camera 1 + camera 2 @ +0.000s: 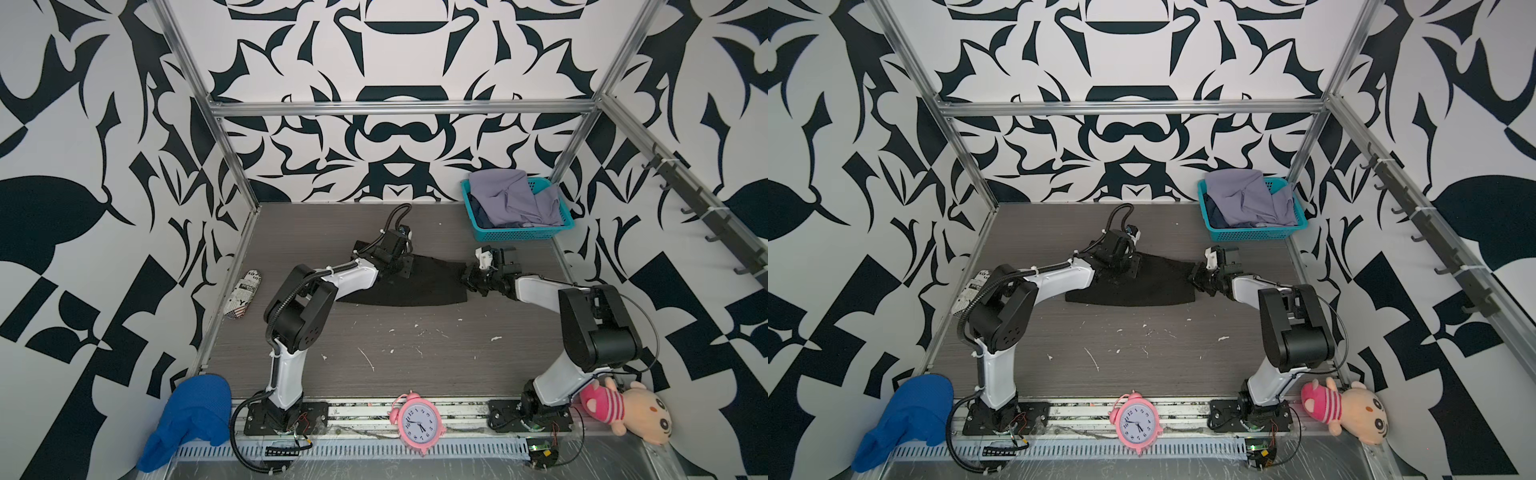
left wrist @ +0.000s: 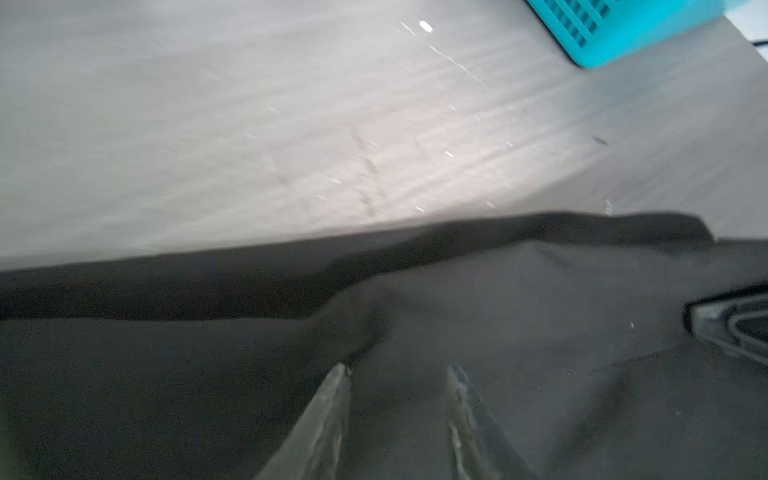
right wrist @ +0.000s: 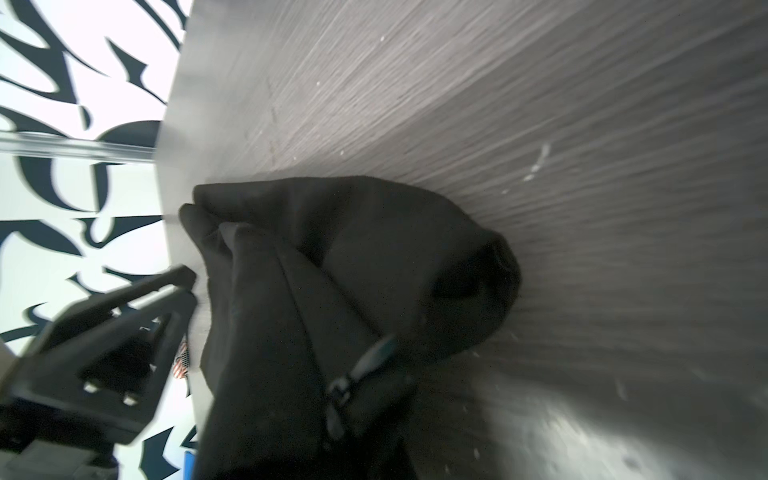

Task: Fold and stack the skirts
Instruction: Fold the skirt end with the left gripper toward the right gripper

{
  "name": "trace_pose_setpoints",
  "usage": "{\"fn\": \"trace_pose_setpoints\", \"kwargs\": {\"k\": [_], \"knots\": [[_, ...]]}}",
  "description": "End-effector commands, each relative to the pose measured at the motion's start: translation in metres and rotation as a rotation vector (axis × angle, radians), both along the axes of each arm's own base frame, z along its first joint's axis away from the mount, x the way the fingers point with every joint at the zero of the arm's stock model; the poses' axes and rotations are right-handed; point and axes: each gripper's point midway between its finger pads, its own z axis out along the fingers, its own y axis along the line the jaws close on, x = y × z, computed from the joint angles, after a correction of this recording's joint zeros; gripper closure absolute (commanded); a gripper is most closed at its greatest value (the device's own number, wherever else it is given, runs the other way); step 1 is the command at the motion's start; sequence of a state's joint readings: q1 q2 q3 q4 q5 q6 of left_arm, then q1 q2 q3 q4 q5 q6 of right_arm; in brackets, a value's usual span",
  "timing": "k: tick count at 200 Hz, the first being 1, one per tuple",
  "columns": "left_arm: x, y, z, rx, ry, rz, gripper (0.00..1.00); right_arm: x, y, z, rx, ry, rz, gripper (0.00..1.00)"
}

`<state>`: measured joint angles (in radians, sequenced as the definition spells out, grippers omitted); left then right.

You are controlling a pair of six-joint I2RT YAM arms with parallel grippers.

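Two pincers, plain black cloth skirt spread between them | right pincer clamped on its bunched corner | left pincer narrow, cloth beneath tips, cannot tell if gripping

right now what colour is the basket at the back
Turquoise basket, clearest in a top view.

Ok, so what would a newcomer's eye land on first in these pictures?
Probably the bold black-and-white wall pattern wrapping the whole cell. Then the black skirt spread mid-table, its right end pinched by the right gripper, and the bright colours: a teal basket at the far right corner and a pink alarm clock at the front edge.
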<state>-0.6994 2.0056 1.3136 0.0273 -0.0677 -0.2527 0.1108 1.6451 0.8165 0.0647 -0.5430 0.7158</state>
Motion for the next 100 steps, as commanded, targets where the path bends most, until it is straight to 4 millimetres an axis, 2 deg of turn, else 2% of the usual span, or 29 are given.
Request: {"fn": "trace_pose_setpoints", "kwargs": {"k": [1, 31, 60, 81, 100], "knots": [[-0.011, -0.024, -0.022, -0.035, 0.057, -0.044, 0.59, 0.004, -0.013, 0.02, -0.093, -0.005, -0.009, 1.0], [-0.014, -0.03, -0.048, -0.02, 0.092, -0.046, 0.6, 0.006, -0.016, 0.034, -0.12, -0.006, -0.021, 1.0], [-0.018, -0.028, -0.065, -0.009, 0.118, -0.043, 0.61, 0.006, -0.006, 0.057, -0.179, -0.038, 0.011, 1.0], [-0.017, -0.028, -0.069, -0.008, 0.119, -0.035, 0.61, 0.006, 0.004, 0.074, -0.253, -0.058, 0.032, 1.0], [-0.015, -0.027, -0.062, -0.016, 0.105, -0.025, 0.62, 0.007, 0.01, 0.083, -0.335, -0.065, 0.043, 1.0]]}}
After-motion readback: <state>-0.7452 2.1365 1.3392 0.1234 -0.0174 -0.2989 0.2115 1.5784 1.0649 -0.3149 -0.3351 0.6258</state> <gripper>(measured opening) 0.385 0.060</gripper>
